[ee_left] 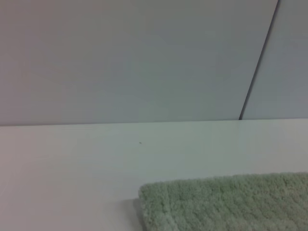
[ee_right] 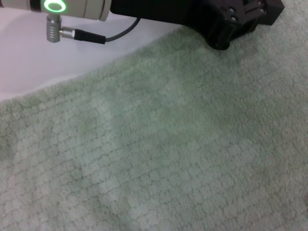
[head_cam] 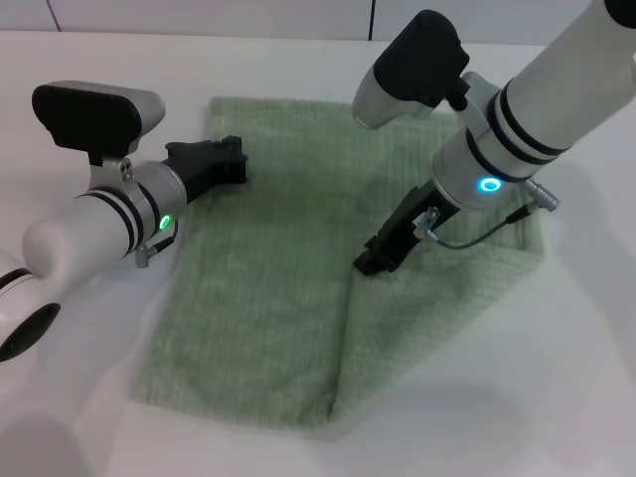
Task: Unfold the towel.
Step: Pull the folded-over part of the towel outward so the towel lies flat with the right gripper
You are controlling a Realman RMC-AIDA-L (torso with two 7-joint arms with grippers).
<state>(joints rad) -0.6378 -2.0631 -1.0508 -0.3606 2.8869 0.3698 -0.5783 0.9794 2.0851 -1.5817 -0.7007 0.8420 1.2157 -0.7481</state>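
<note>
The pale green towel point(head_cam: 268, 288) lies flat on the white table, with its right part folded over as a flap point(head_cam: 437, 298). The flap's edge runs from the middle toward the near edge. My right gripper point(head_cam: 377, 258) points down onto the towel at the top of that flap edge. My left gripper point(head_cam: 221, 162) hovers low at the towel's far left corner. The left wrist view shows that corner point(ee_left: 226, 204) close up. The right wrist view shows towel cloth point(ee_right: 159, 154) and the left gripper point(ee_right: 236, 19) farther off.
The white table point(head_cam: 556, 378) surrounds the towel on all sides. A white wall with a dark seam point(ee_left: 257, 62) stands behind the table. A cable point(head_cam: 487, 231) loops from my right wrist above the towel.
</note>
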